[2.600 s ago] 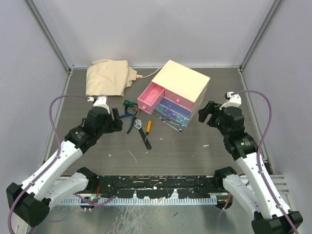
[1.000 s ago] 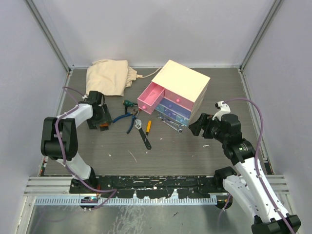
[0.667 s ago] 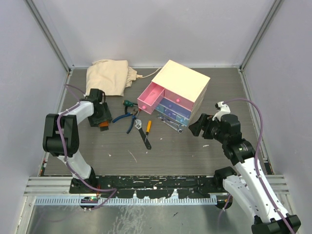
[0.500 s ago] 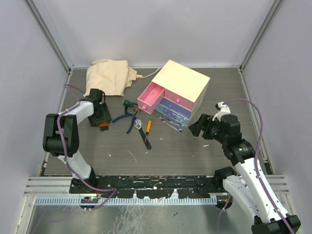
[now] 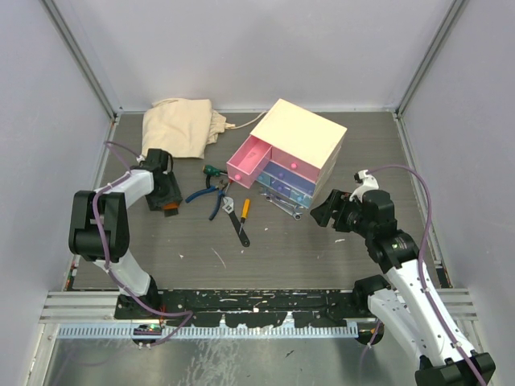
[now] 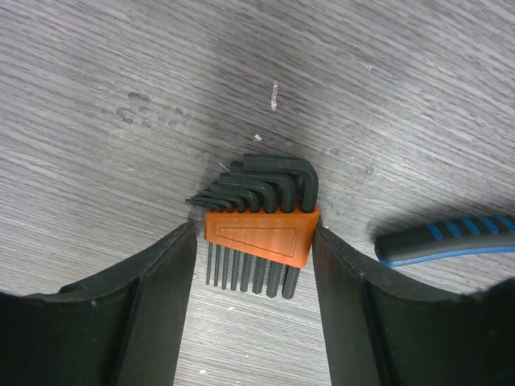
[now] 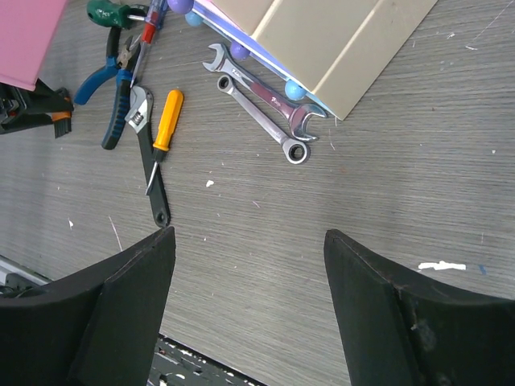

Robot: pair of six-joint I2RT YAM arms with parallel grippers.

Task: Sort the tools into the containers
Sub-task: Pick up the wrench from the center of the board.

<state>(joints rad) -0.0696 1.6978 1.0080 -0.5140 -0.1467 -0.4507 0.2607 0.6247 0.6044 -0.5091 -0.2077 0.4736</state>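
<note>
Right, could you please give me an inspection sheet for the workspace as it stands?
Surface: grey wood-grain table, white flecks.
Job's things: cream chest, pink drawer pulled out; hex key set, pliers, green screwdriver, adjustable wrench, orange screwdriver and two spanners all lie on the table.
Clutter: beige cloth at the far left.
Grippers: left gripper has its jaws open, straddling the hex key set; right gripper open, empty.
Cables: a purple cable loops along each arm, clear of the tools.
Surroundings: plain grey walls, metal frame.
</note>
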